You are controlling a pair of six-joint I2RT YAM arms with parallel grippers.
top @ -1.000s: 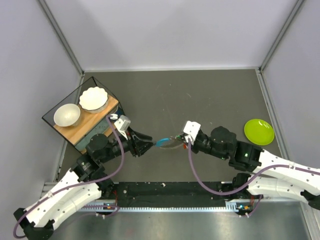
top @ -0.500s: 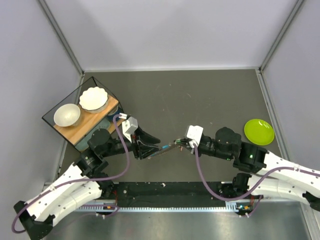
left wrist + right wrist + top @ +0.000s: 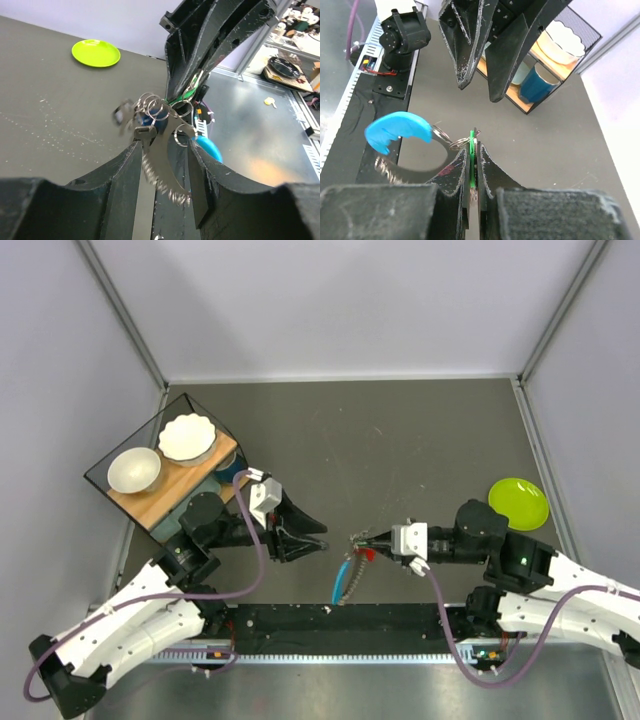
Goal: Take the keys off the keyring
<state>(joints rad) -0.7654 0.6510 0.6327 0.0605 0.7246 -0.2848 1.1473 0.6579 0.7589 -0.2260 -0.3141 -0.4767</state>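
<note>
My right gripper (image 3: pixel 360 541) pinches the keys (image 3: pixel 343 581) by their green tag (image 3: pixel 471 146); they dangle from it, near my spread left gripper (image 3: pixel 319 535).

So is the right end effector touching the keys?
Touching. The right wrist view shows the right end effector shut on the green tag of the keys.

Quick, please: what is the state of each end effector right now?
Left end effector: open, holding nothing.
Right end effector: closed on the keys.
</note>
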